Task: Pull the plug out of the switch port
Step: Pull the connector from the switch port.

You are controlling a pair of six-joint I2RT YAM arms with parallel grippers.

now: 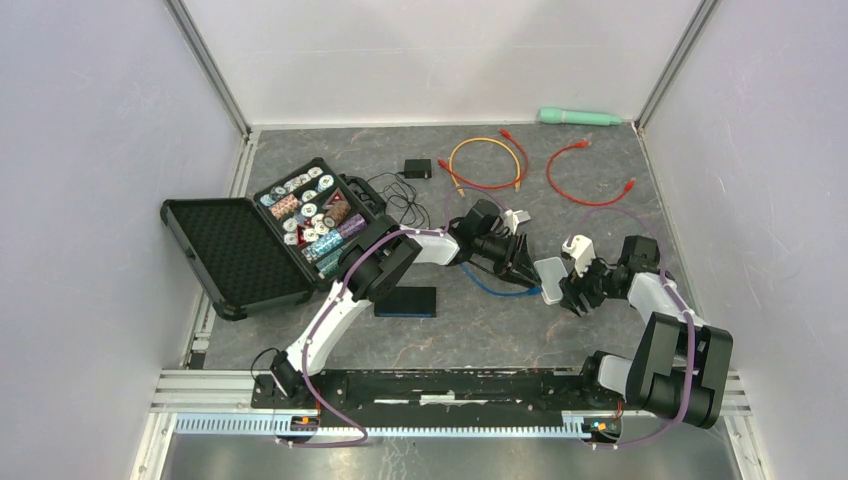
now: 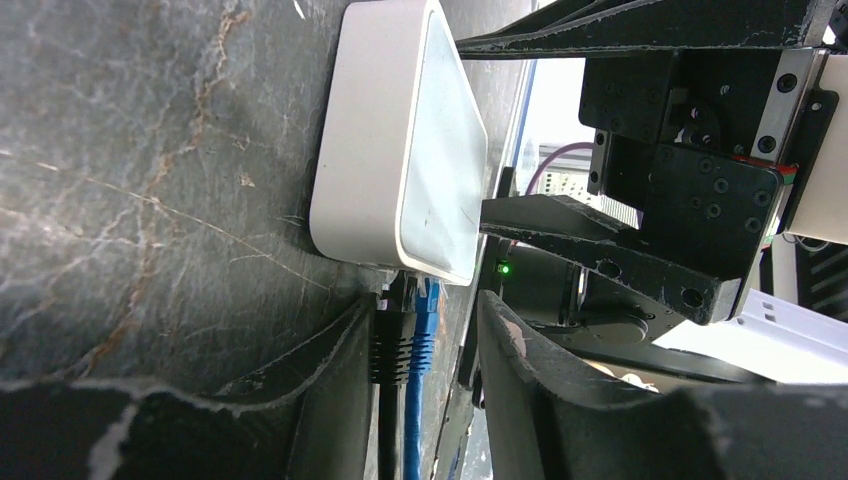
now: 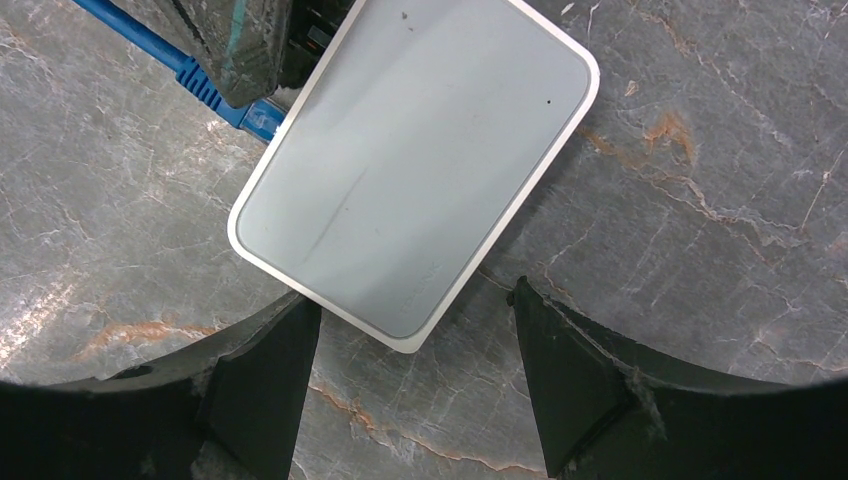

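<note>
Left gripper (image 2: 425, 312) jaws stand apart around the black plug (image 2: 390, 345) and blue plug (image 2: 423, 322) at the switch (image 2: 400, 150). Right gripper (image 3: 412, 297), also apart, straddles the switch's corner.

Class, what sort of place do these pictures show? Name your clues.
Probably a robotics lab test cell: plain walls enclose a table, a left arm and right arm are bolted to a rail, and loose network cables lie about.
</note>
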